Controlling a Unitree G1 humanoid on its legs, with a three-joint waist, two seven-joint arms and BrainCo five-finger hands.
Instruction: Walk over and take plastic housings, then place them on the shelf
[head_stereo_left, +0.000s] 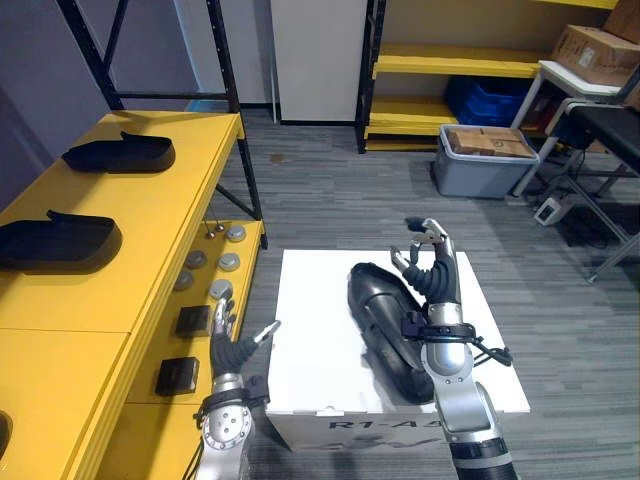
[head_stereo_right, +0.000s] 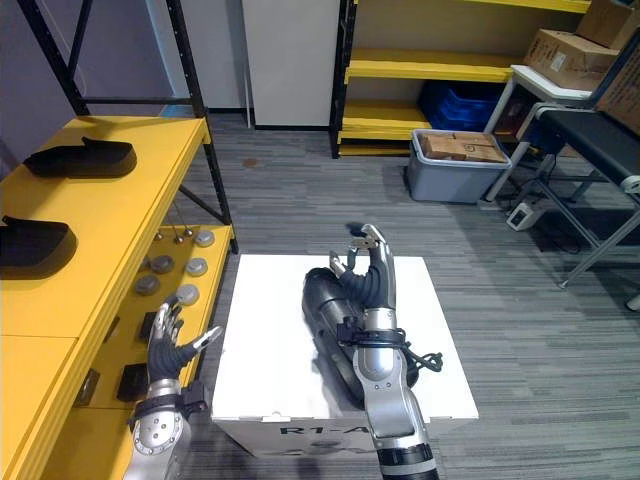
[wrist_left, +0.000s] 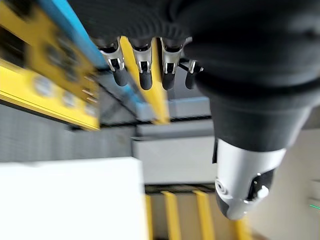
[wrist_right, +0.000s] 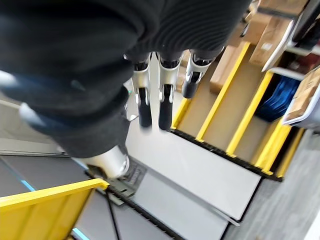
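A glossy black plastic housing (head_stereo_left: 380, 315) lies on the white table (head_stereo_left: 310, 350). My right hand (head_stereo_left: 432, 272) is raised over the housing's right side, open with relaxed fingers (wrist_right: 159, 102) and holding nothing. Beside the table's left edge, my left hand (head_stereo_left: 232, 348) is also up and open, its fingers (wrist_left: 144, 72) straight and empty. Two more black housings (head_stereo_left: 120, 153) (head_stereo_left: 58, 243) rest on the top of the yellow shelf (head_stereo_left: 150, 260) to the left.
Small round discs (head_stereo_left: 229, 262) and black boxes (head_stereo_left: 178, 375) sit on the shelf's lower tier. A grey bin of cardboard boxes (head_stereo_left: 485, 158) stands at the back right by yellow racks (head_stereo_left: 450, 62). A black-topped, grey-framed bench (head_stereo_left: 605, 130) is at the far right.
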